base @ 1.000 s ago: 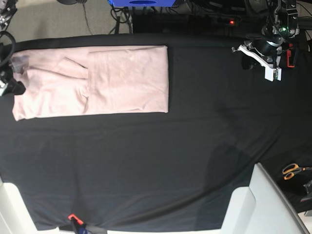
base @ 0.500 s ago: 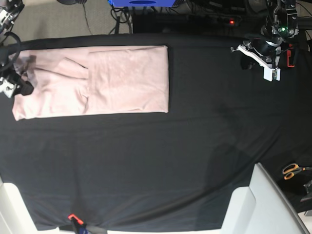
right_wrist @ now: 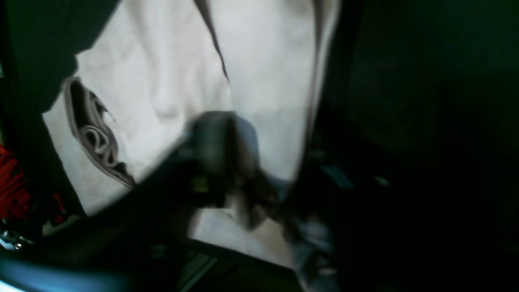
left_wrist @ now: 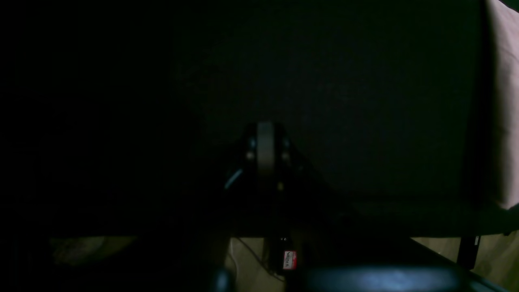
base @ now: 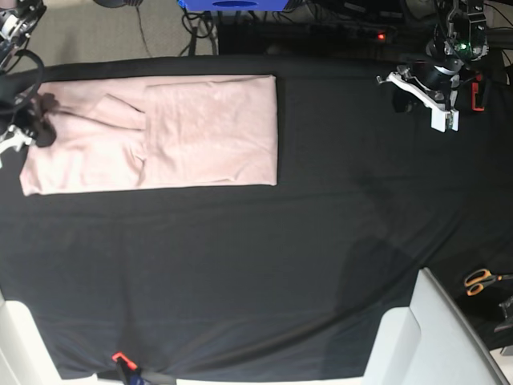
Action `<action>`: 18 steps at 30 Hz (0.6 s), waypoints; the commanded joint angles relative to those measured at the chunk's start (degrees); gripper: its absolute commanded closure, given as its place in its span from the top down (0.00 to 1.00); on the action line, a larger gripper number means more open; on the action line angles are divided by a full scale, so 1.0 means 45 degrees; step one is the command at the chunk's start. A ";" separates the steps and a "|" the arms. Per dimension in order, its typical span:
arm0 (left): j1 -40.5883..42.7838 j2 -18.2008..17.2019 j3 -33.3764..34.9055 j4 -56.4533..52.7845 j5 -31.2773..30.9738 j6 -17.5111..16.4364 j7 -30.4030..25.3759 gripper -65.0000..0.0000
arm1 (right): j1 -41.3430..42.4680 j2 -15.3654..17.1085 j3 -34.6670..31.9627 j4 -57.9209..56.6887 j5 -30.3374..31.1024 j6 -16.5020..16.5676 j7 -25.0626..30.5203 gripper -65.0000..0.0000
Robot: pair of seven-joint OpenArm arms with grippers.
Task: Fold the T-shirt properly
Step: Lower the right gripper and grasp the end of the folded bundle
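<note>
The pale-pink T-shirt (base: 200, 132) lies folded into a long rectangle at the upper left of the black cloth (base: 280, 257), with a sleeve flap folded across its middle. My right gripper (base: 38, 128) sits on the shirt's left end, by the neckline. In the right wrist view its fingers (right_wrist: 215, 150) look half open over the pale T-shirt (right_wrist: 263, 61), beside the ribbed neckline (right_wrist: 93, 138), but blur hides any grip. My left gripper (base: 443, 120) hovers shut and empty at the far upper right. The left wrist view shows the left gripper (left_wrist: 265, 134) over dark cloth, with a T-shirt (left_wrist: 505, 101) sliver.
Orange-handled scissors (base: 481, 281) lie off the cloth's right edge. A white panel (base: 425, 337) rises at the bottom right corner. An orange clip (base: 120, 358) holds the cloth's front edge. A blue box (base: 232, 4) and cables stand behind the table.
My right gripper has moved up and inward from the shirt's left edge onto the neckline end. The left arm has barely moved. The shirt has kept its shape.
</note>
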 commanded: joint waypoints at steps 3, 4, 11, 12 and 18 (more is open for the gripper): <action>0.0046 -0.0059 -0.0062 0.0149 -0.0082 -0.0080 -0.0225 0.00 | 0.0213 0.0300 0.0005 0.0175 0.0136 0.0071 0.0124 0.00; 0.0046 -0.0020 -0.0062 0.0149 -0.0082 -0.0080 -0.0225 0.00 | 0.0311 0.0300 0.0005 0.0175 0.0136 0.0071 0.0124 0.01; 0.0046 0.0000 -0.0062 0.0149 -0.0082 -0.0080 -0.0225 0.00 | -0.0021 -0.0090 -0.0014 0.2343 0.0077 0.0071 0.0085 0.00; 0.0046 0.0000 -0.0062 0.0149 -0.0082 -0.0080 -0.0225 0.00 | -0.0216 -0.0208 -0.0014 0.2949 0.0077 0.0071 0.0046 0.00; 0.0046 -0.0020 -0.0159 0.0149 -0.0082 -0.0080 -0.0225 0.00 | -0.1643 -0.0930 -0.1733 0.6797 0.0077 0.0071 0.0144 0.00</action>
